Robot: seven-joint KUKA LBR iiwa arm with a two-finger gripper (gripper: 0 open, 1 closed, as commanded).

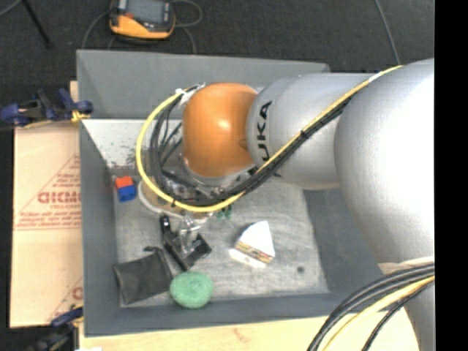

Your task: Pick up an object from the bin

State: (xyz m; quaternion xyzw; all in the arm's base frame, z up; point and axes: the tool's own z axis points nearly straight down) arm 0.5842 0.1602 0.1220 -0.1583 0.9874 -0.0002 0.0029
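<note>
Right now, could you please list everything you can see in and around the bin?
block: one, blue with orange on top, left side of the bin
cloth: one, dark grey, lower left corner
round pad: one, green, right beside the cloth
wedge: one, white with a tan edge, middle of the floor
handheld device: one, orange and black, on the ground beyond the bin
bin: one, grey
arm: one, silver with an orange wrist cover, from the right
gripper: one, dark, just above cloth and pad

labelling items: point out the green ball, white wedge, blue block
green ball [191, 289], camera view, its middle
white wedge [257, 238], camera view, its top face
blue block [127, 193], camera view, its blue side
</note>
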